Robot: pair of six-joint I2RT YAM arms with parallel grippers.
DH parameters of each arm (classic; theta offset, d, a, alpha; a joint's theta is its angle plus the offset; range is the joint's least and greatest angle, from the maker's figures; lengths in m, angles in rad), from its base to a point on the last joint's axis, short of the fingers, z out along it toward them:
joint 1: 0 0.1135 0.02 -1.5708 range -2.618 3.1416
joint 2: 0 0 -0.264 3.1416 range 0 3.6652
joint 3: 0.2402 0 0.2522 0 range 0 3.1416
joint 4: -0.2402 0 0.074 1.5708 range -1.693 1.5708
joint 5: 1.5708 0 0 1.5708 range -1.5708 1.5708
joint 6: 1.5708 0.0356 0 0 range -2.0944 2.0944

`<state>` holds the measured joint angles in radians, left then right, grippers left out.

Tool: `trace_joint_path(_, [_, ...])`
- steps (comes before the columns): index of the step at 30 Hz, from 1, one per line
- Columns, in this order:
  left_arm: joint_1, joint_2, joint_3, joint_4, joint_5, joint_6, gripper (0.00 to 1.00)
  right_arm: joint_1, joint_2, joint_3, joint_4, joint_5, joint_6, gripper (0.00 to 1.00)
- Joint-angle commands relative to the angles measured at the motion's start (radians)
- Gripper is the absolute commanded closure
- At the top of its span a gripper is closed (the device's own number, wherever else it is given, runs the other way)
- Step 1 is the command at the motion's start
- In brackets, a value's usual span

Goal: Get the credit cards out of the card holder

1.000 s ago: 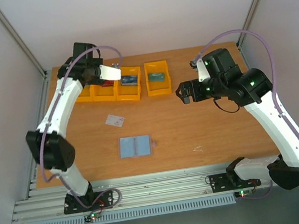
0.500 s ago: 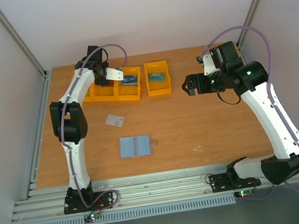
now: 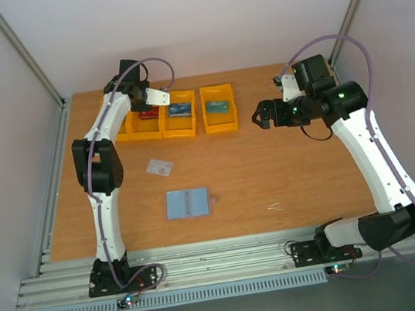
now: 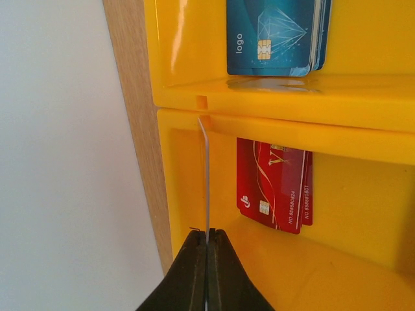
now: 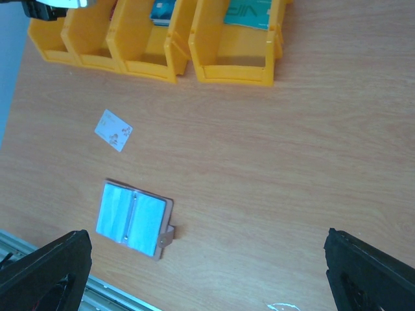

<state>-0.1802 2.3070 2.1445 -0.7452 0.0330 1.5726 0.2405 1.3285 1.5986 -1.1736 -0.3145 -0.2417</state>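
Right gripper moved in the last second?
Yes. The right gripper went toward the far edge of the table, now level with the near wall of the rightmost orange bin.

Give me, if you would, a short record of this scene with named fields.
left gripper: shut on a thin card, edge-on, at the bin holding red cards
right gripper: open, empty, above the table
card holder: open, flat on the table
loose card: on the table, beside the card holder, not touching
bins: four yellow, in a row at the far edge

Four yellow bins point(image 3: 181, 134) in row, far side of wooden table point(image 3: 297, 181).
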Motion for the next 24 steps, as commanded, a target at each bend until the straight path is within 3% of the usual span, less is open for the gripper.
trace_joint_path(1, [0.008,0.039,0.008,0.028,-0.055,-0.055,1.0,-0.01,0.016,-0.002,0.026,-0.042,-0.008,0.02])
trace_joint_path(5, [0.01,0.039,0.045,0.007,-0.075,-0.224,1.0,-0.012,0.017,-0.011,0.034,-0.05,-0.007,0.01])
trace_joint_path(10, [0.016,0.001,-0.012,0.06,-0.058,-0.271,1.0,-0.012,0.022,-0.005,0.028,-0.063,-0.01,0.01])
trace_joint_path(16, [0.006,-0.027,-0.139,0.146,-0.07,-0.129,1.0,-0.012,0.014,-0.006,0.024,-0.064,-0.013,0.01])
trace_joint_path(24, [0.002,0.07,-0.049,0.165,-0.098,-0.101,1.0,-0.013,0.02,-0.005,0.016,-0.059,-0.016,0.02])
